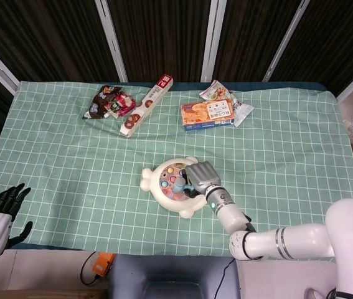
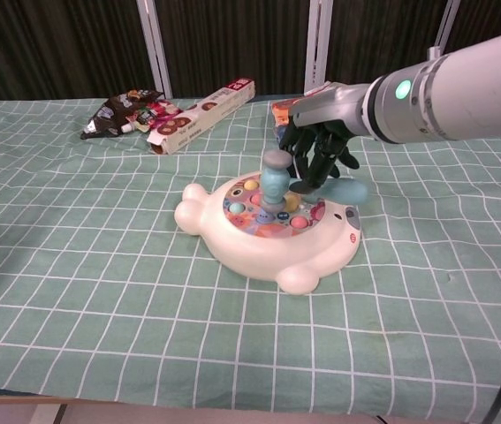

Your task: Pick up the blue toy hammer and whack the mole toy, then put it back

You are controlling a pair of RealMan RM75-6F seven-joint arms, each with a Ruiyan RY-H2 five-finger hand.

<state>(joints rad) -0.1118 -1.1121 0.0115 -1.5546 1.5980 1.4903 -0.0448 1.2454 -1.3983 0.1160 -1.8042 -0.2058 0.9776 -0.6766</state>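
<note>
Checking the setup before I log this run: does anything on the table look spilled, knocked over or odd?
Nothing stands out. The mole toy sits flat, the right hand holds the blue toy hammer over it, and the snack packs lie unspilled.
</note>
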